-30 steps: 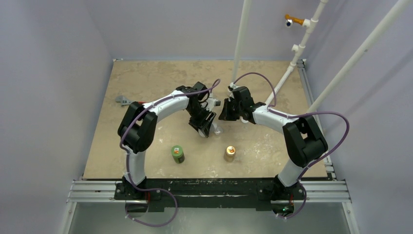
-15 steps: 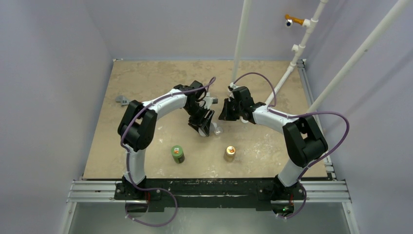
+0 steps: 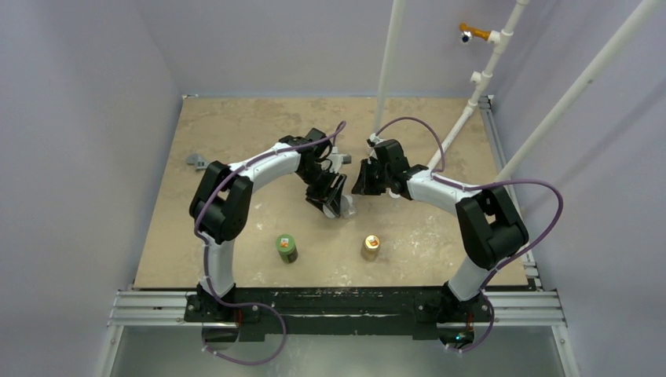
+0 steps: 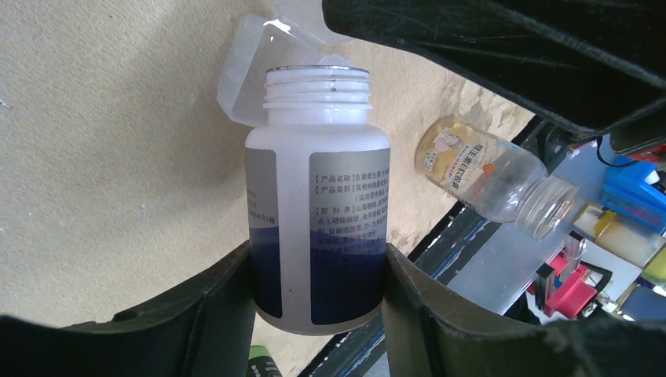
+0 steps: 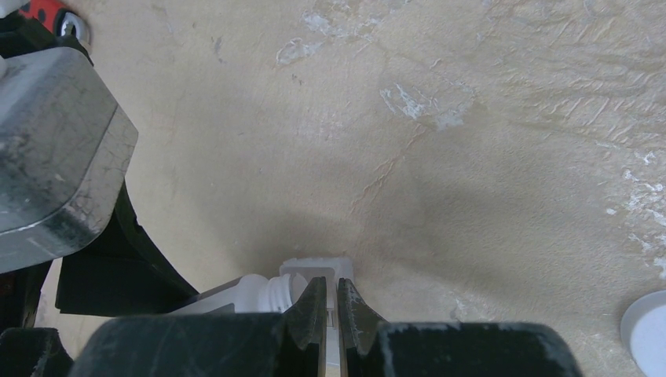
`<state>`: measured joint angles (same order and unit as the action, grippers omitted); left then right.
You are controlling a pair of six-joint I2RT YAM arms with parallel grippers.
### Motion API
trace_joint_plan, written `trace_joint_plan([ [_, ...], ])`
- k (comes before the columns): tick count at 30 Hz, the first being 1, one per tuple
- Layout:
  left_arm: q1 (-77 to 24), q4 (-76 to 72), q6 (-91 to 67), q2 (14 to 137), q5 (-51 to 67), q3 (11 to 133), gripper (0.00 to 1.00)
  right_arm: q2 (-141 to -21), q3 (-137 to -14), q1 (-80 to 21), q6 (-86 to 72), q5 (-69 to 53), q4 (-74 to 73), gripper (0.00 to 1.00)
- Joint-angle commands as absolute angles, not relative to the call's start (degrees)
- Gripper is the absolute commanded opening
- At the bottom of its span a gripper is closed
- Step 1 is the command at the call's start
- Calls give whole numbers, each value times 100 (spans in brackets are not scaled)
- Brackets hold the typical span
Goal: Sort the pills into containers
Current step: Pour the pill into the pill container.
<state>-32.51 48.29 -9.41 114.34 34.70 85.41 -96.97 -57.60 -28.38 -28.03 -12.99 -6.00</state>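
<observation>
While my left fingers (image 3: 336,200) are clamping the bottle (image 4: 318,196) at its base, its long axis is running straight away from them, open mouth pointing at the case (image 4: 255,75) just beyond. My right fingers (image 5: 316,310) are sitting nearly together, seemingly pinching that case's near edge on the tabletop (image 5: 471,157). Both arms are bending inward. I am seeing no pills and judging that they are in the bottle.

My tan, mottled table (image 3: 236,126)
A green bottle (image 3: 286,247) and a tan-orange bottle (image 3: 371,247) stand near its front edge; a gray tool (image 3: 196,162) lies far left.
</observation>
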Motion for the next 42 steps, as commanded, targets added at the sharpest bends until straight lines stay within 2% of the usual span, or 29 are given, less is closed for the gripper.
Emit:
trace_joint_plan([
  [1, -3187, 4871, -946, 11451, 3381, 8688, 0, -9536, -5748, -2828, -2707, -1356, -531, 0],
  [14, -3325, 5111, -320, 11198, 2473, 8739, 0, -9568, -5766, -2830, -2682, -1379, -528, 0],
  [35, -4424, 5081, 608, 11042, 54, 8800, 0, -9737, -5801, -2830, -2660, -1777, -458, 0],
  [42, -4566, 4859, 746, 10910, -317, 8574, 0, -9774, -5803, -2829, -2716, -1846, -431, 0],
])
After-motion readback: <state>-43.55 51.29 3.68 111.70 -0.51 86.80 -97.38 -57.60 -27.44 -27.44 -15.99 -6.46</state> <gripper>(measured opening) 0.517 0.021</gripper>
